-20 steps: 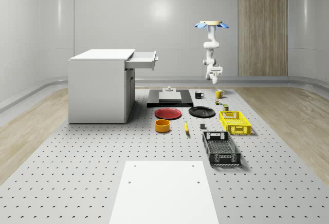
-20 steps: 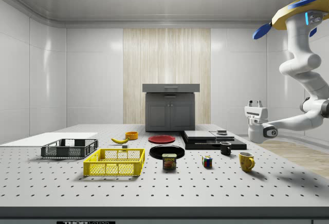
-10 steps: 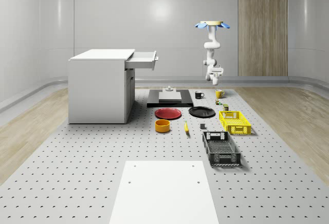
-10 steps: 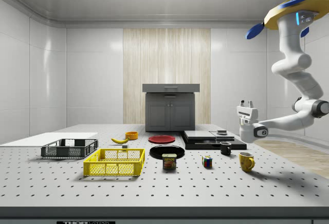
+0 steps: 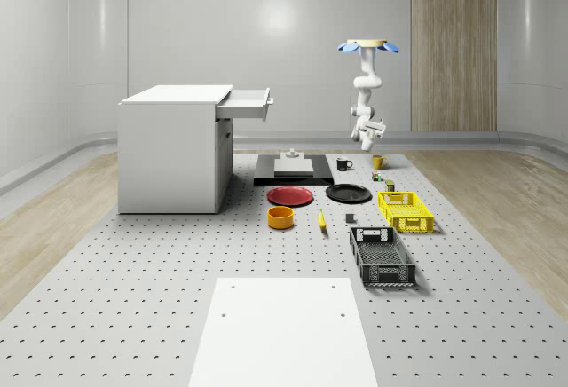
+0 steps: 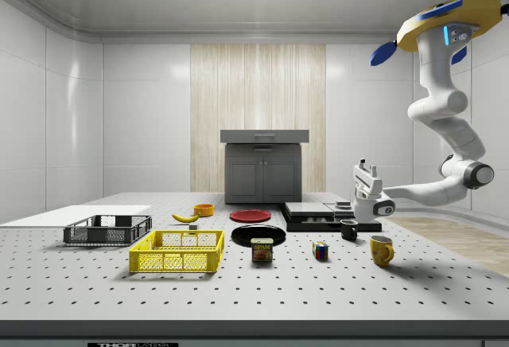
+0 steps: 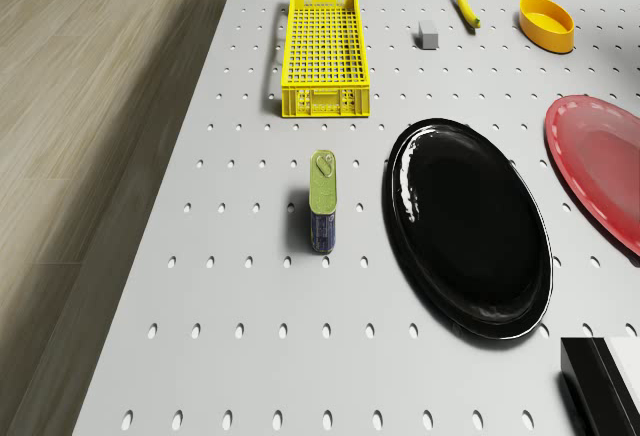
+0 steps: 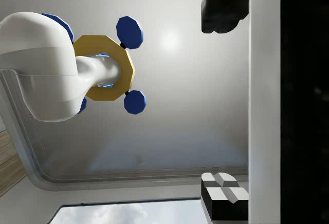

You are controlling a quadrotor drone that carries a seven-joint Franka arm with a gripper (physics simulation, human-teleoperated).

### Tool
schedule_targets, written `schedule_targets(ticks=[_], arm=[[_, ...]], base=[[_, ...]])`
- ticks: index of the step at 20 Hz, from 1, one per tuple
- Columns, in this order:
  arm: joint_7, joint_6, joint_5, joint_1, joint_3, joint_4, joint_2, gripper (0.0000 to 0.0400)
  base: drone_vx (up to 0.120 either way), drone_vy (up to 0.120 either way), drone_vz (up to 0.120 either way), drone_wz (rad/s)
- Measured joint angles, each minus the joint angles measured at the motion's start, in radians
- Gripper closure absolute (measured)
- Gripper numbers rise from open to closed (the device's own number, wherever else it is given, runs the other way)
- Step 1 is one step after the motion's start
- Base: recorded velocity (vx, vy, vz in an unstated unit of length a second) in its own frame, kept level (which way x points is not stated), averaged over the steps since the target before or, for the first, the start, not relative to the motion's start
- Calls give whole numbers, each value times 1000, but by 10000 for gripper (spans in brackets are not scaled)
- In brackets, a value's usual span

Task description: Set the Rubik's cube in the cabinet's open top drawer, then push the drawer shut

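1. The yellow-bodied quadrotor drone with blue rotors (image 6: 445, 29) hovers high in the air, over the perforated grey table (image 5: 133, 272) near its far end in the whole-scene view.
2. Its white arm bends down and back towards the table. The two-finger gripper (image 6: 363, 165) points upward, in the air above the black mug (image 6: 348, 230) and touching nothing.
3. In the wrist view the dark fingertips (image 8: 223, 8) stand well apart with nothing between them, and the camera looks up at the drone's underside.
4. The small multicoloured Rubik's cube (image 6: 320, 251) sits on the table between the blue-and-yellow tin can (image 6: 262, 250) and the yellow mug (image 6: 381, 250), apart from both, with bare table around it.
5. The light grey cabinet (image 5: 173, 152) stands well apart at the whole-scene view's left. Its top drawer (image 5: 247, 103) is pulled out, with free air above it.
6. In the drone view the can stands just beside the glossy black round plate (image 7: 468, 228), and the table's edge meets the wooden floor (image 7: 70, 106) on its other side.
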Motion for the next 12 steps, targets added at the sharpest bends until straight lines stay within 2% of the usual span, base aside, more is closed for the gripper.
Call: schedule_targets(ticks=[2,6,10,12], arm=[[14,4,-95,-21,66,-22,-6,0],[64,19,-386,-89,262,-125,-30,0],[171,31,-809,-205,515,-347,-79,0],[251,21,-1037,-287,636,-479,-108,0]], base=[[120,0,0,0],[120,0,-110,0],[120,0,-120,0],[120,0,-120,0]])
